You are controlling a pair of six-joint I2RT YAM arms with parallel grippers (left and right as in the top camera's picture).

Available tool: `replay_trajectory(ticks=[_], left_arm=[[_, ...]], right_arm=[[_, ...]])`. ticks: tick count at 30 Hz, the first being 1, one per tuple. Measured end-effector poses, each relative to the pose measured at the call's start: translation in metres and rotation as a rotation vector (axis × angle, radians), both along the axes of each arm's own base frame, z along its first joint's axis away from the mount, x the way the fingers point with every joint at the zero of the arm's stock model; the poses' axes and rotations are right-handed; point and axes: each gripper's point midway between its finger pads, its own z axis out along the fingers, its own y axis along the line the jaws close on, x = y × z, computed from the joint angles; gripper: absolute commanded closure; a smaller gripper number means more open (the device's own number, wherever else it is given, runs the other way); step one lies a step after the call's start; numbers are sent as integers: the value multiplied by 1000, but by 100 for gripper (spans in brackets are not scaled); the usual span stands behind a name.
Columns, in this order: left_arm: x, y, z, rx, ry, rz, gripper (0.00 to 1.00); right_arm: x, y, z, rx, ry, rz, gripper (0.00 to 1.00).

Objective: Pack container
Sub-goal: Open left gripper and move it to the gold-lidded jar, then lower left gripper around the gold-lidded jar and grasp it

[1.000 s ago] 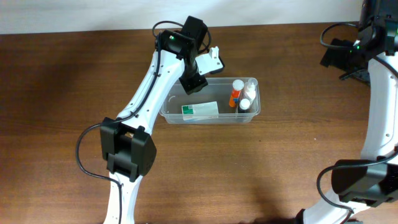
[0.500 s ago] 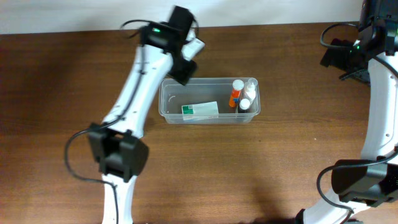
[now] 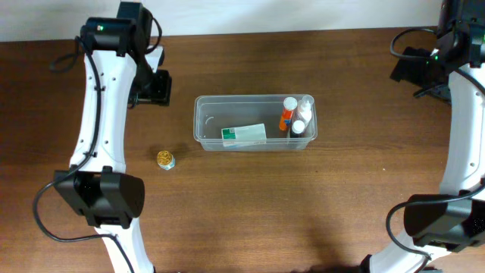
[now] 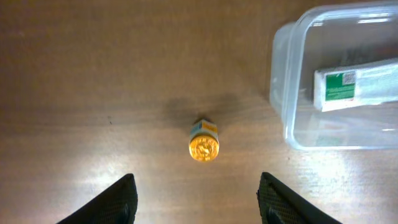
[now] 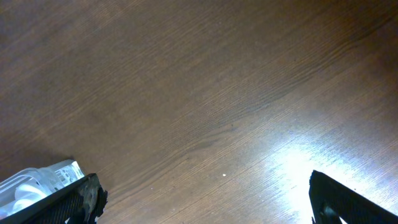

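— Jaws, then: what can you see of them?
— Only dark tips at the bottom of each wrist view. The left jaws are parted with nothing between them, and the small bottle (image 4: 204, 144) sits on the wood ahead of them. The right jaws gape wide over bare tabletop (image 5: 205, 93), holding nothing
— Anything you can't make out?
— Something pale and clear peeps from behind one right tip, and I can't tell what it is. The left wrist view cuts the container (image 4: 278, 93) off at its edge. The small bottle, though, plainly stands upright
— Count them for me
— One container, mid-tabletop, well apart from both arms. Inside it, one box (image 3: 244, 134) lies flat left of the middle, and the bottles (image 3: 297, 115) are bunched at the right end. I think there are three white caps, though they crowd together. One small bottle is outside, to the container's left, not touching it
— Materials?
— The container is clear plastic, rectangular, with rounded corners and a rim. The box is green and white, oblong. One bottle inside has an orange body. The loose one has a shiny round gold cap. The tabletop is brown wood grain
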Motion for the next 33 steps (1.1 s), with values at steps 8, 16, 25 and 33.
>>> replay_trajectory(ticks=[8, 16, 25, 33], left_arm=[[-15, 1, -24, 8, 98, 36, 37], [-29, -9, -52, 16, 152, 38, 36], [-49, -15, -78, -7, 111, 54, 33], [-64, -14, -130, -9, 144, 94, 33]], right_arm=[[0, 0, 0, 0, 0, 0, 2], [0, 0, 0, 0, 0, 0, 2], [0, 0, 0, 0, 0, 0, 2], [0, 0, 0, 1, 0, 0, 2]])
